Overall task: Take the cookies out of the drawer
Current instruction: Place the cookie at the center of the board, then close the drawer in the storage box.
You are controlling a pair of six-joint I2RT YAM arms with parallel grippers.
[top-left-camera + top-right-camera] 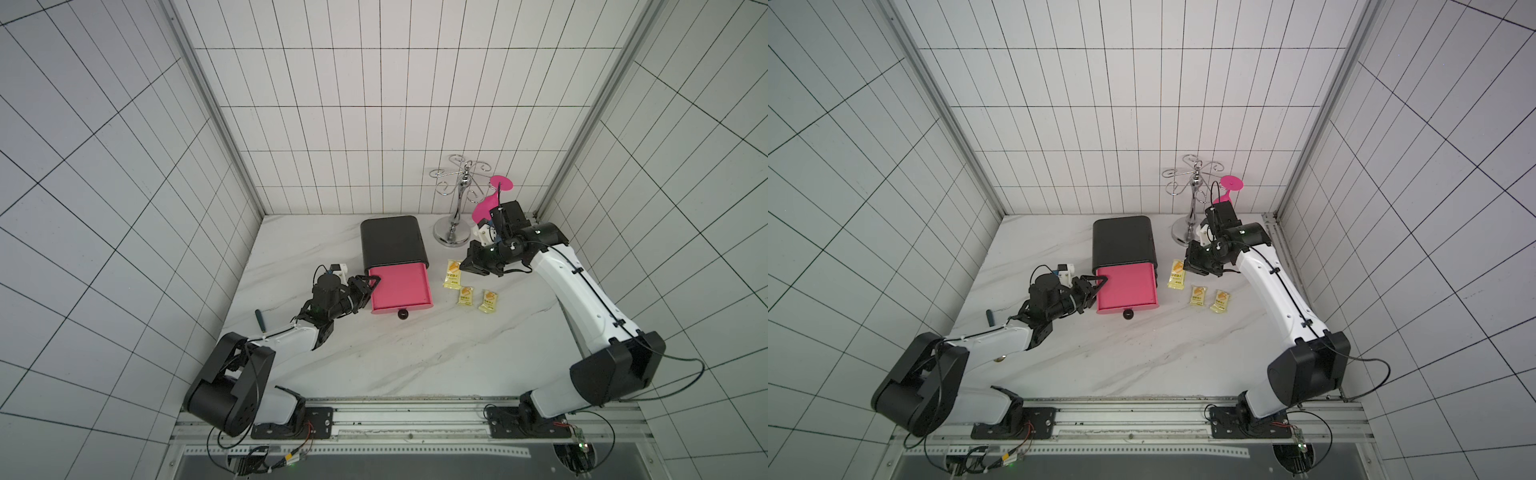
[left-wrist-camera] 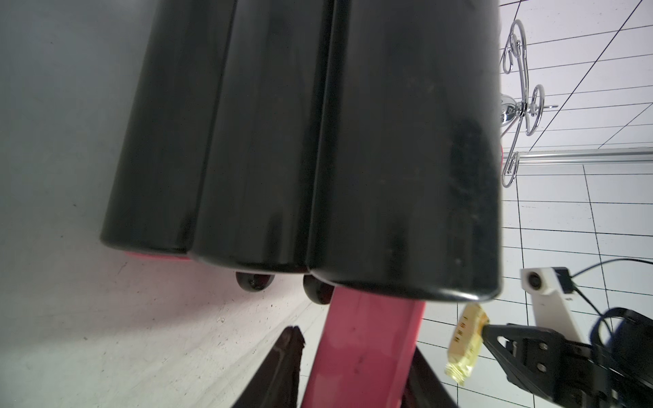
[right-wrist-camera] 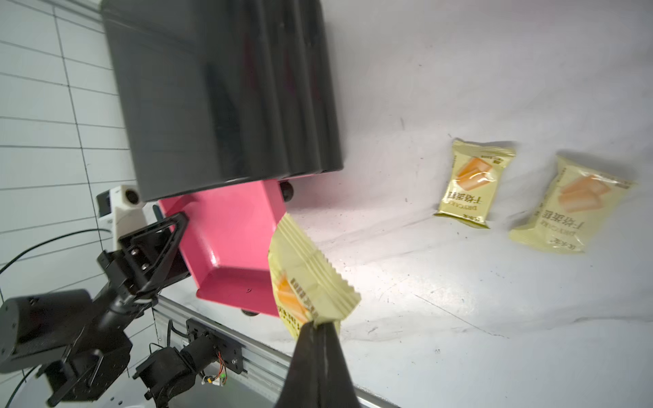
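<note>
right gripper (image 1: 466,267) pinched shut on the edge of a yellow cookie packet (image 1: 453,274) sitting at its 8 o'clock, just 3 o'clock of the open pink drawer (image 1: 399,291), long axis roughly 12-to-6, biscuit print toward 12; two more packets (image 1: 466,296) (image 1: 488,301) flat at its 5 o'clock; left gripper (image 1: 371,286) clamps the drawer's side wall.

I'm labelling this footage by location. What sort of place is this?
Probably a robot lab cell dressed as a kitchen corner: tiled wall panels held in aluminium posts, a marble-look tabletop, and left arm and right arm bolted to a metal rail.
</note>
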